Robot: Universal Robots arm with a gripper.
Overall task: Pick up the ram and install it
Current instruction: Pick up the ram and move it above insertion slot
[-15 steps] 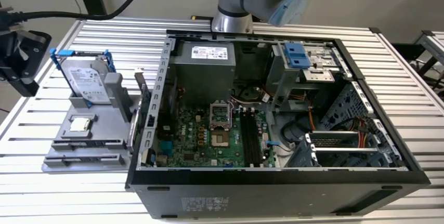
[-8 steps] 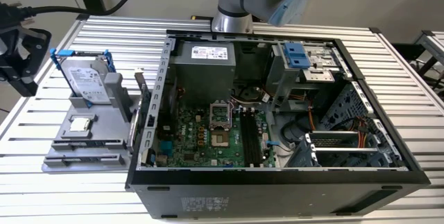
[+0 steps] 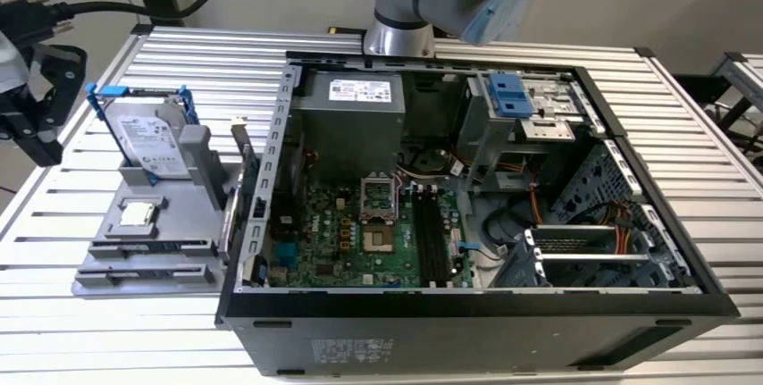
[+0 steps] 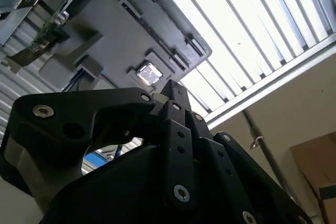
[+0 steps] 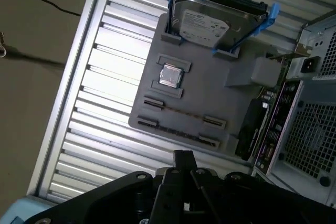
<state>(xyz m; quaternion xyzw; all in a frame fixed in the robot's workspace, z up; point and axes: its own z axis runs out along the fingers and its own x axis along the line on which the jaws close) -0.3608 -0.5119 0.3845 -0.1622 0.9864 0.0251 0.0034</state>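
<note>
In the first wrist view, the end effector [image 5: 184,157], lower centre, is fully closed and empty. The ram [image 5: 181,113] sits edge-up in the grey holder [image 5: 210,90], mid-frame.

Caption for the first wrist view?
The pincer near a gray tray holding a hard drive and square chip, beside the open computer case.

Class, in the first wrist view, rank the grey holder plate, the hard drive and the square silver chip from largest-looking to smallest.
1. grey holder plate
2. hard drive
3. square silver chip
The gaps are plain; no two look alike.
</note>
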